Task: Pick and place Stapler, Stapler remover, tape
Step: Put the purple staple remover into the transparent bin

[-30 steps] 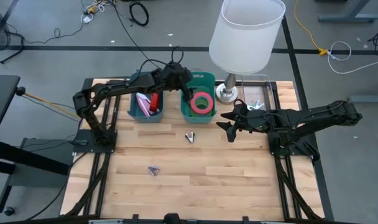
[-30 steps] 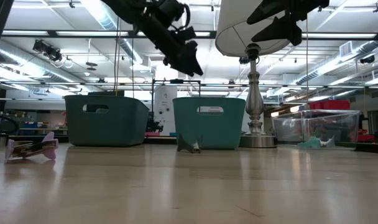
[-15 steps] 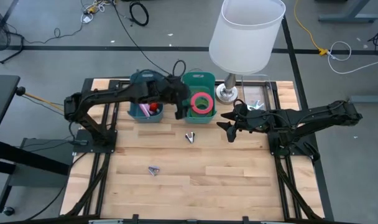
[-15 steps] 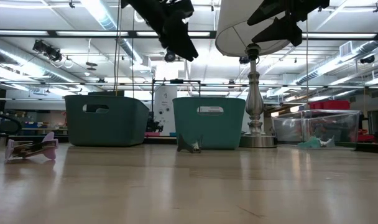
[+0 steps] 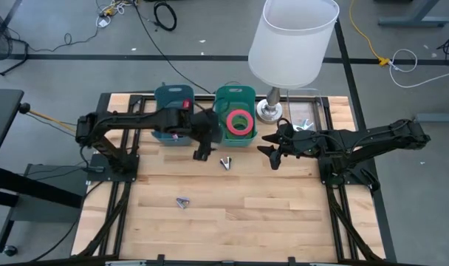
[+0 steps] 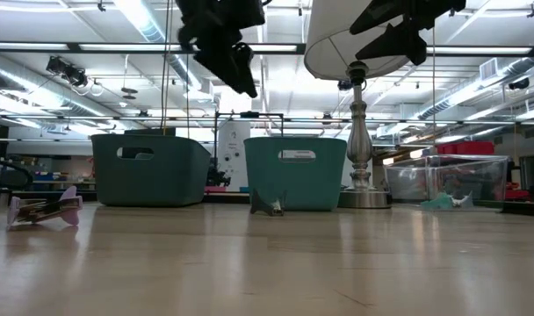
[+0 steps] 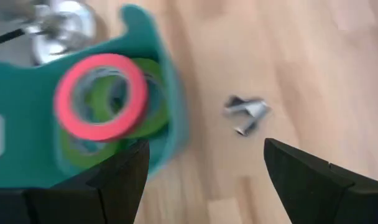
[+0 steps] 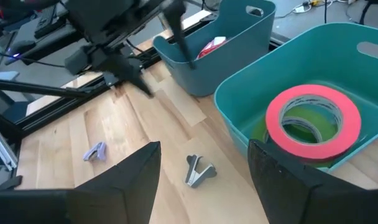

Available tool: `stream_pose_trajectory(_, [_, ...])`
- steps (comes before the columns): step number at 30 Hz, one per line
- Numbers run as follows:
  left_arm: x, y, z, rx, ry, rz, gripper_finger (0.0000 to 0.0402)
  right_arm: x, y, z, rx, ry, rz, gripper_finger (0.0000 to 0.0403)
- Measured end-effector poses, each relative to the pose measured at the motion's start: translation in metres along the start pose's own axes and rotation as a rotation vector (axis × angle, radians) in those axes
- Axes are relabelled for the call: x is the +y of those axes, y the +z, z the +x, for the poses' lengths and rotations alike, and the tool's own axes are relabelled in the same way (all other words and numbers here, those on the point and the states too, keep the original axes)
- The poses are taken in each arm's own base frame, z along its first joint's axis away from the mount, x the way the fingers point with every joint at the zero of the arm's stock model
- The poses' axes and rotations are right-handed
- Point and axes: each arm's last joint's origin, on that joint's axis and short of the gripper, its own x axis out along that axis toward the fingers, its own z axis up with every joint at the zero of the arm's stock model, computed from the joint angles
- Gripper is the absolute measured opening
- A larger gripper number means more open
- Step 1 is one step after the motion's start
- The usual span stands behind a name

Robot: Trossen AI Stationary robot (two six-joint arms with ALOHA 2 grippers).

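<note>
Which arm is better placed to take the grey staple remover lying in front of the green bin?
Left, probably. The left pincer hangs open just beside the staple remover, which its wrist view frames; the right pincer sits farther off.

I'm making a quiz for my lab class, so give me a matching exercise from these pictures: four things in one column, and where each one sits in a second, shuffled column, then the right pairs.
Things:
1. pink tape roll
2. grey staple remover
3. purple staple remover
4. lamp

Places:
A. on bare wood left of the table's middle, toward the front
B. in the green bin
C. at the table's back edge, next to the green bin
D. on the wood just in front of the green bin

Pairs: 1-B, 2-D, 3-A, 4-C
</note>
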Motion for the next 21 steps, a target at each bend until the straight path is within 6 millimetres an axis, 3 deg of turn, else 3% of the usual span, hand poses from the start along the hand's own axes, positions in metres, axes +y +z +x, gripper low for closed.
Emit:
stream_pose_trajectory(8, [-0.051, 0.001, -0.006, 0.078, -0.247, 0.162, 0.0298, 0.000, 0.000, 0.000, 0.004, 0.008, 0.000, 0.0239])
stream_pose_trajectory(21, [-0.132, 0.013, -0.025, 0.080, -0.403, 0.271, 0.0286, 0.001, 0.000, 0.000, 0.012, 0.022, -0.033, 0.0239])
